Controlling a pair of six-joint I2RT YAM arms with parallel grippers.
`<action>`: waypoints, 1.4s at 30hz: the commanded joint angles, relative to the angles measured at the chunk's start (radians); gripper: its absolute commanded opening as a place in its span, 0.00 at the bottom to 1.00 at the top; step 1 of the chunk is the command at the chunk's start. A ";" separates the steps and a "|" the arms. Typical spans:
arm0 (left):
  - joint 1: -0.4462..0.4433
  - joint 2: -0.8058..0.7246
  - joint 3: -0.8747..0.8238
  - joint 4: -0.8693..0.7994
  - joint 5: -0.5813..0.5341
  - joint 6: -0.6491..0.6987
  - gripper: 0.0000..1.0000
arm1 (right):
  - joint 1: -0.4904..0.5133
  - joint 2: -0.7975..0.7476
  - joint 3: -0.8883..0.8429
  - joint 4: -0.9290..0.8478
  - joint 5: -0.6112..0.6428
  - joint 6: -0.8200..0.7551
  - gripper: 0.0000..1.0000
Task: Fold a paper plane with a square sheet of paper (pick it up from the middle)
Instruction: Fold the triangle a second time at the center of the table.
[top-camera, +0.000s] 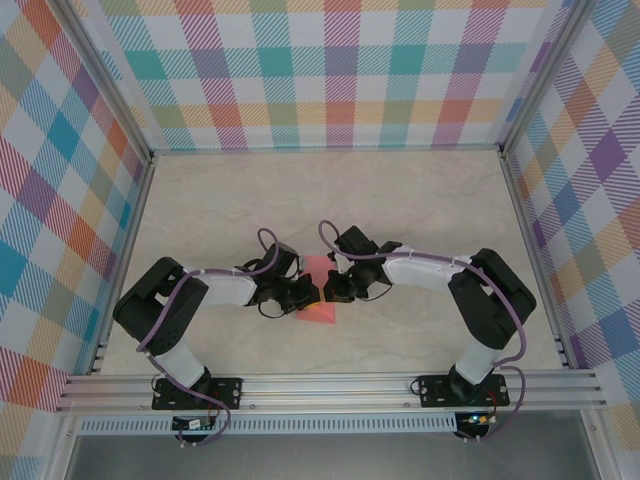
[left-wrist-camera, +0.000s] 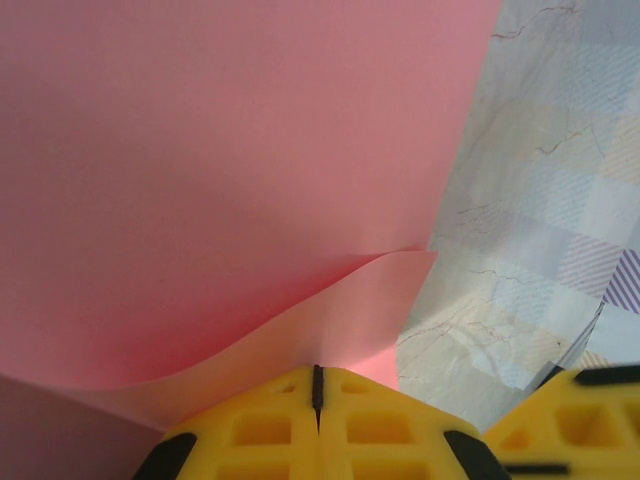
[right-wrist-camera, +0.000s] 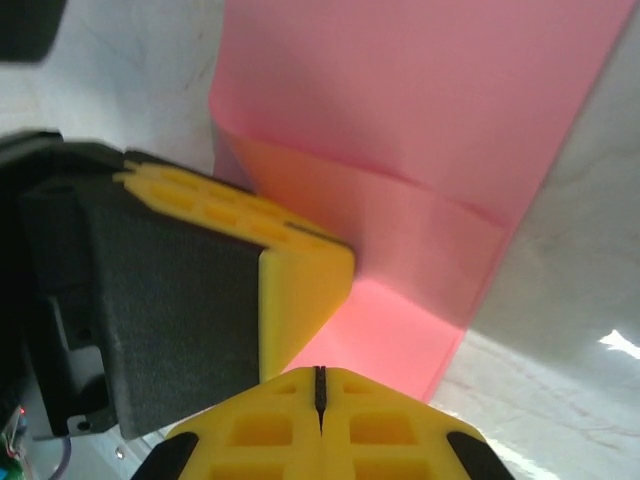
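Note:
The square sheet of paper (top-camera: 321, 316) is salmon-pink and sits between the two arms at the middle of the table. It is bent, with a creased flap (right-wrist-camera: 400, 235) over its lower part. My left gripper (top-camera: 311, 296) meets it from the left. In the left wrist view the left gripper (left-wrist-camera: 318, 368) is shut, and a curled edge of the paper (left-wrist-camera: 220, 180) rises straight from the seam of its jaws. My right gripper (top-camera: 331, 292) comes from the right. Seen from its wrist, the right gripper (right-wrist-camera: 320, 370) is shut with its tip against the paper (right-wrist-camera: 420, 150); no paper shows in its seam.
The two grippers are almost touching: a left finger (right-wrist-camera: 300, 290) lies just beside the right tip, and a right finger (left-wrist-camera: 570, 420) shows beside the left jaws. The marbled table (top-camera: 420, 200) is walled in by plaid panels (top-camera: 330, 70), with a metal rail (top-camera: 330, 385) at the near edge.

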 joint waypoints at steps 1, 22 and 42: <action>-0.017 0.039 -0.019 -0.106 -0.075 0.013 0.00 | 0.024 0.023 -0.016 0.035 -0.046 0.031 0.01; -0.018 0.032 -0.027 -0.109 -0.089 0.011 0.00 | 0.050 0.011 -0.145 0.052 -0.023 0.067 0.00; -0.019 0.019 -0.033 -0.099 -0.083 0.016 0.00 | 0.052 -0.097 -0.132 0.063 -0.019 0.084 0.01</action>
